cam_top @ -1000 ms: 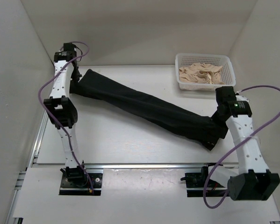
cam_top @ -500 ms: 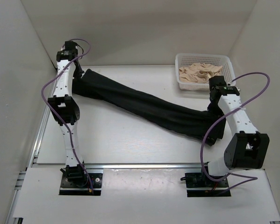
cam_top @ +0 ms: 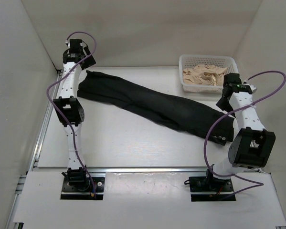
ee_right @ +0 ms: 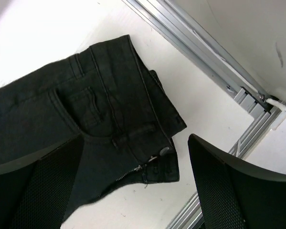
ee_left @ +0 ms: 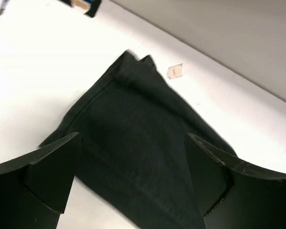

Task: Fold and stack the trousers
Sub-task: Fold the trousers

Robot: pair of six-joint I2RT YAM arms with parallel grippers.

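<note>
The black trousers (cam_top: 152,102) lie flat on the white table, stretched on a diagonal from the back left to the front right. Their leg ends (ee_left: 133,109) lie under my left gripper (ee_left: 133,136), which hovers above them, open and empty. In the top view the left gripper (cam_top: 87,59) is at the far left corner. The waist (ee_right: 100,114), with its metal button (ee_right: 164,151) and open zip, lies below my right gripper (ee_right: 135,138), also open and holding nothing. In the top view the right gripper (cam_top: 227,98) is raised above the waist end.
A white basket (cam_top: 207,57) holding beige cloth (cam_top: 205,75) stands at the back right, close to the right wrist. An aluminium rail (cam_top: 147,169) runs along the table's front edge. A small beige tag (ee_left: 174,71) lies beyond the leg ends. White walls enclose three sides.
Both grippers have opened and let go of the trousers, and moved sideways. The trousers have settled flat, and the waist end now lies folded in half lengthwise near the front right.
</note>
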